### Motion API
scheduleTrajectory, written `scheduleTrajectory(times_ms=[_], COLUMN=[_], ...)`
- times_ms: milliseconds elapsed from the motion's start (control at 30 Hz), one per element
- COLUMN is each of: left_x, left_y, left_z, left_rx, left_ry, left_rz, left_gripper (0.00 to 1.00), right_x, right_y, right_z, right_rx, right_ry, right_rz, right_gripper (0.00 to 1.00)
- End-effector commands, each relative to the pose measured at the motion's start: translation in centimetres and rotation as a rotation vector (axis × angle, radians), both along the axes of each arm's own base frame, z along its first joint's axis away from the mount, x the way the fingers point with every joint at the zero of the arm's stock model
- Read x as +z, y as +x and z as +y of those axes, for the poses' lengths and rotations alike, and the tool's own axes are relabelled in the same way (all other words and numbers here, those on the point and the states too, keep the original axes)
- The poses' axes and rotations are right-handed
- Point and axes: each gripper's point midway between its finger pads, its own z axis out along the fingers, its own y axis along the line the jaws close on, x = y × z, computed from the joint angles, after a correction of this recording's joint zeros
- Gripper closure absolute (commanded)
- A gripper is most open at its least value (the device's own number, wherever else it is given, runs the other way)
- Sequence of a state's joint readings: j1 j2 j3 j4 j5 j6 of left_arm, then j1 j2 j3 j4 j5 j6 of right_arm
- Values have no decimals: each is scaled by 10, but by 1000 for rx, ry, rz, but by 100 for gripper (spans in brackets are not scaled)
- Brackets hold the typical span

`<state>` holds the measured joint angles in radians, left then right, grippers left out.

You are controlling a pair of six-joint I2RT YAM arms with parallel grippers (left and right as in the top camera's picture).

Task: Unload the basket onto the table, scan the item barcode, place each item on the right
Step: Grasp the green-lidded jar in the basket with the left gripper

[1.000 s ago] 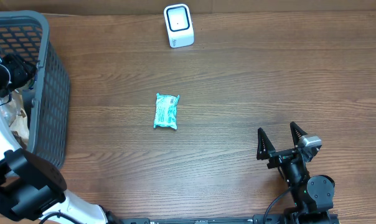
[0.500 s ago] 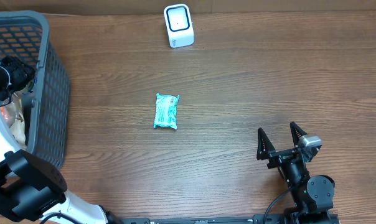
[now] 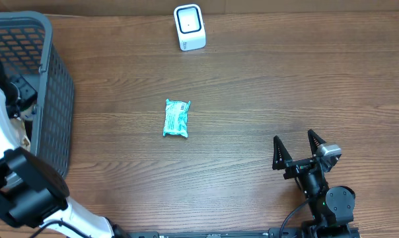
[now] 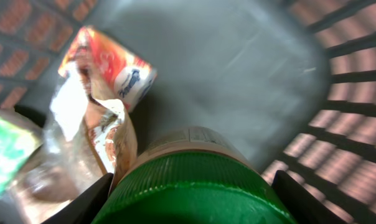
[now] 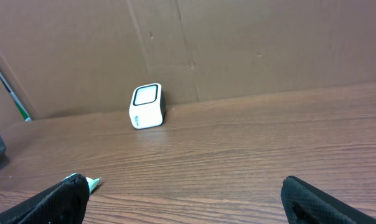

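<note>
Now my left gripper (image 4: 197,194) clamps a green-lidded jar (image 4: 194,177) inside the grey basket (image 3: 54,112) at the left edge, setting it down there, while my right gripper (image 3: 294,139) rests open, lower right.

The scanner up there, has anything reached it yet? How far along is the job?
Done: a teal packet lies on the table, though whether it was scanned is unclear. In hand: the left hand is down in the basket, closed around a green-lidded jar. Left: setting it down in the basket; the right hand sits open.
</note>
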<state>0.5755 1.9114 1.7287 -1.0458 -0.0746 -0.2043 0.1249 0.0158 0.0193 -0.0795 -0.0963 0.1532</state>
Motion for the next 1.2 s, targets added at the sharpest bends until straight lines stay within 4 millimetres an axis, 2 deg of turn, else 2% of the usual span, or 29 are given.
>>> scheduleTrajectory(times_ms=[0, 267, 367, 567, 667, 900, 1167], left_x=[-26, -64, -80, -121, -130, -124, -98], left_y=[-13, -10, -10, -18, -20, -3, 14], left_z=[14, 17, 17, 10, 9, -2, -2], left_rx=[54, 55, 57, 50, 48, 9, -56], left_ry=[52, 17, -2, -64, -78, -152, -160], left_rz=[108, 167, 194, 284, 306, 231, 182], left_gripper=[70, 69, 64, 62, 61, 44, 40], right_x=[-4, -4, -4, -4, -4, -4, -4], right_y=[1, 1, 1, 1, 1, 1, 1], right_z=[-2, -2, -2, -2, -2, -2, -2], right_rx=[-11, -11, -11, -11, -11, -11, -11], right_ry=[-5, -5, -5, -5, -5, -5, -5], right_rz=[2, 2, 2, 2, 2, 2, 2], right_gripper=[0, 0, 0, 0, 0, 0, 0])
